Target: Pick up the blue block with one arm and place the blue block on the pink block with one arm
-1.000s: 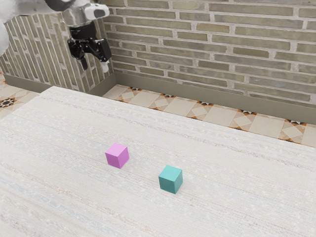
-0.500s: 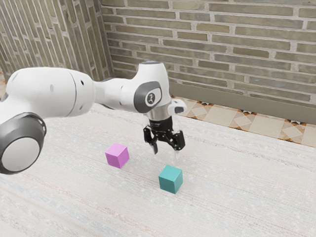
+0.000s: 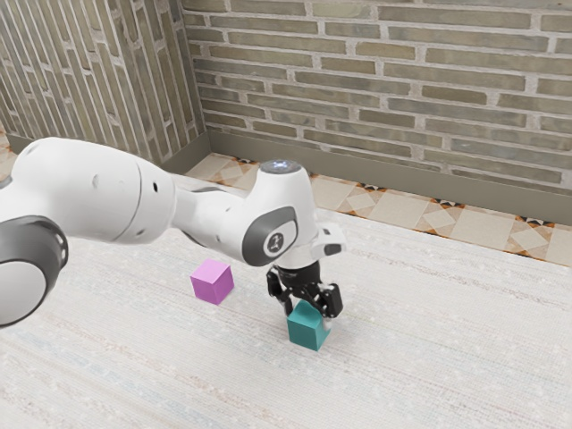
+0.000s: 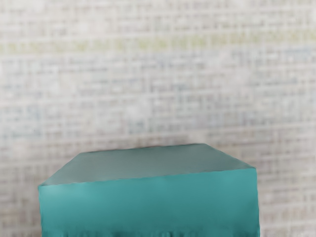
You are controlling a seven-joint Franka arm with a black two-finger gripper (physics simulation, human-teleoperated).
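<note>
The blue block (image 3: 308, 332), teal in colour, sits on the pale wooden table (image 3: 447, 349) in the exterior view. My black gripper (image 3: 307, 309) has come down right over it and stands open, one finger at each side of the block's top. In the wrist view the blue block (image 4: 148, 197) looms large just under my hand. The pink block (image 3: 212, 281) rests on the table to the exterior view's left of the blue one, about two block widths away from it and untouched.
My white arm (image 3: 134, 206) reaches in from the exterior view's left, above the table and behind the pink block. A brick wall (image 3: 402, 80) and a strip of tiled floor (image 3: 447, 219) lie beyond the table's far edge.
My arm has swung in from the upper left and dropped. The gripper has gone from hanging above and behind the blue block to straddling its top. Neither block has moved.
</note>
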